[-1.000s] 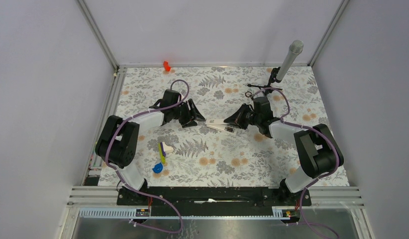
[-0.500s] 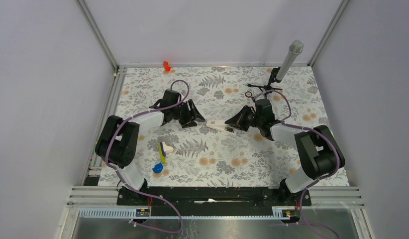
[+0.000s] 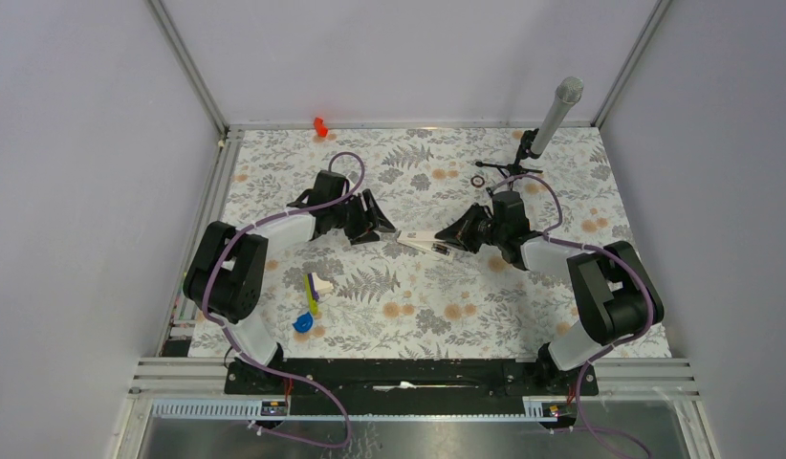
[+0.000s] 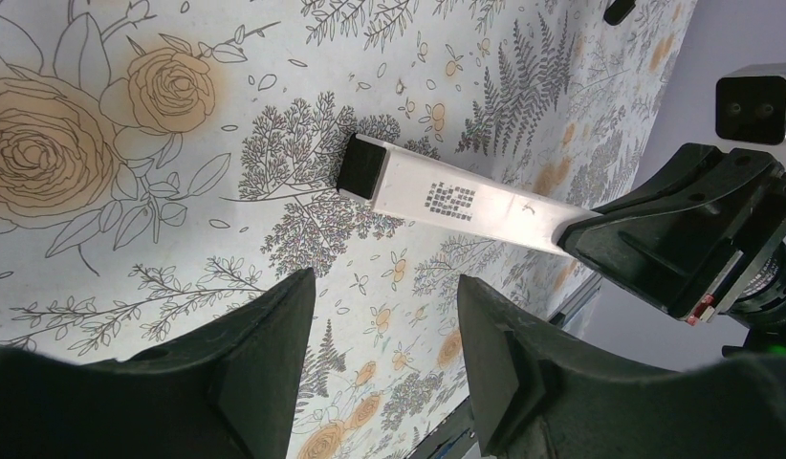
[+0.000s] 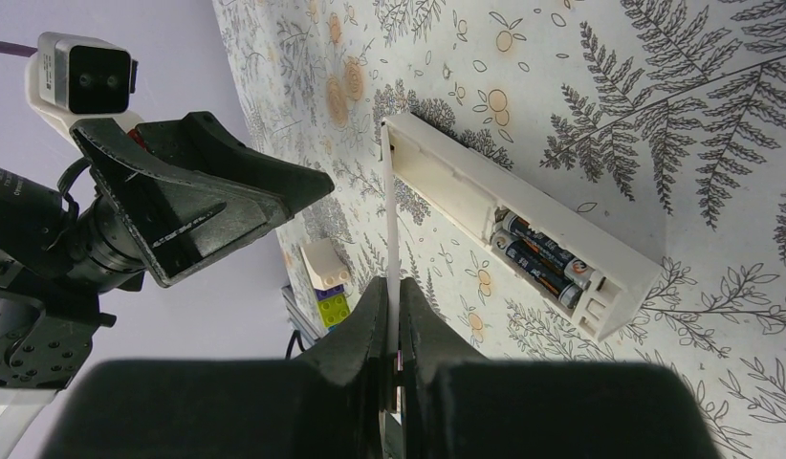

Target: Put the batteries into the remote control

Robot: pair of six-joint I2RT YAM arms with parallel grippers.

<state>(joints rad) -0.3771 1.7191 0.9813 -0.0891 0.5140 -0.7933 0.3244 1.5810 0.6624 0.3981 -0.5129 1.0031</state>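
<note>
Remote control: slim white bar lying flat on the floral desk, midway between the two arms. Its back faces up and the battery compartment is uncovered. Batteries: two dark cells seated side by side, lengthwise, in the compartment at the end of the bar nearest the right wrist camera; both lie within its white walls.

Right gripper: fingers pressed together on a thin white cover plate, seen edge-on. The plate stands just beside the open remote control, and its far tip reaches the bar's far end; whether the two touch there cannot be told.

Left gripper: fingers spread apart, holding nothing, poised above the desk near the bar's dark end, not touching it. From the left wrist, grey marks show on the white surface beyond that dark end.

Toy cluster: yellow, white and blue pieces on the desk near the left arm, well apart from the remote control.
</note>
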